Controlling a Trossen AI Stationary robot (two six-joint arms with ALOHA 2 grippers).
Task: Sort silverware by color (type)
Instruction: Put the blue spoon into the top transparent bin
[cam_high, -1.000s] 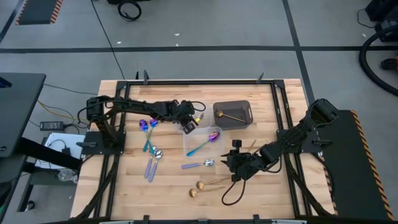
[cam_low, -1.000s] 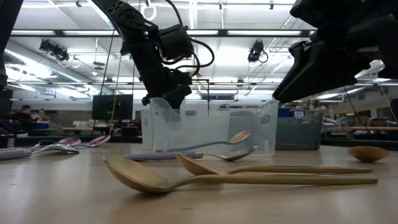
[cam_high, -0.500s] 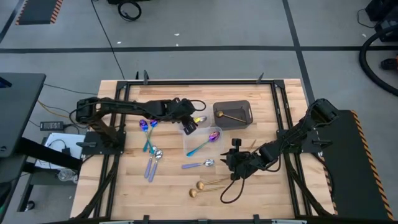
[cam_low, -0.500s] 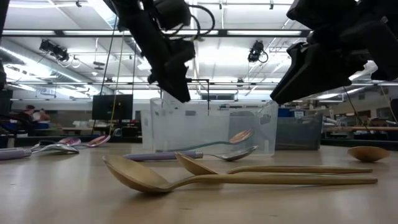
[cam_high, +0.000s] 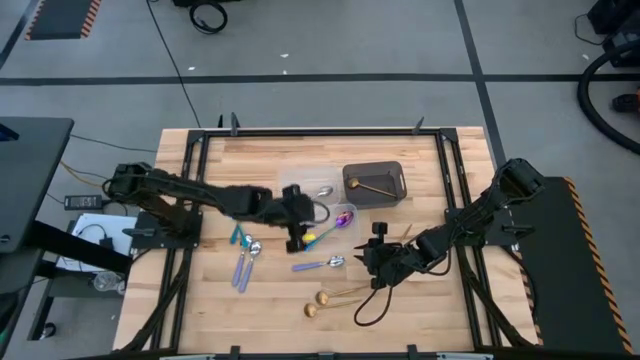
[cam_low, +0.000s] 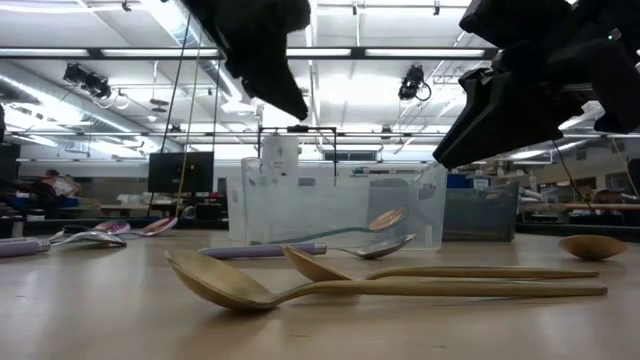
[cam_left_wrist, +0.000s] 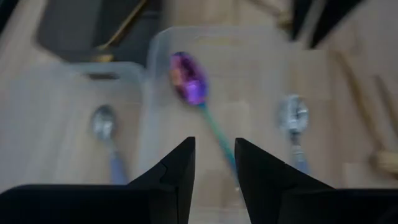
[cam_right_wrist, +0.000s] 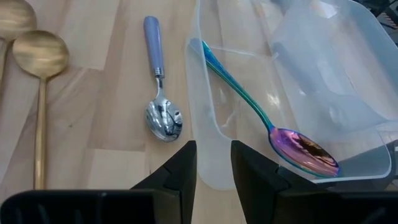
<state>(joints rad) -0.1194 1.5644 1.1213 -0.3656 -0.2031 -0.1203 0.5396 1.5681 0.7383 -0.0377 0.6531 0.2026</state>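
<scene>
Left claw (cam_left_wrist: 212, 163) empty over tubbed purple spoon (cam_left_wrist: 188, 83), unseen from low view.

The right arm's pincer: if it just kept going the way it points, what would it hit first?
Probably the near wall of the clear tub holding the purple spoon. The right pincer points at that wall, though depth is hard to judge.

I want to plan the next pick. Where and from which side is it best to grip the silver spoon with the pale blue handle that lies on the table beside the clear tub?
Probably grip the silver spoon at mid-handle, coming straight down from above with the fingers across the handle. It lies flat on the wood, apart from the clear tub, and the handle is straight and narrow, unlike the rounded bowl.
</scene>
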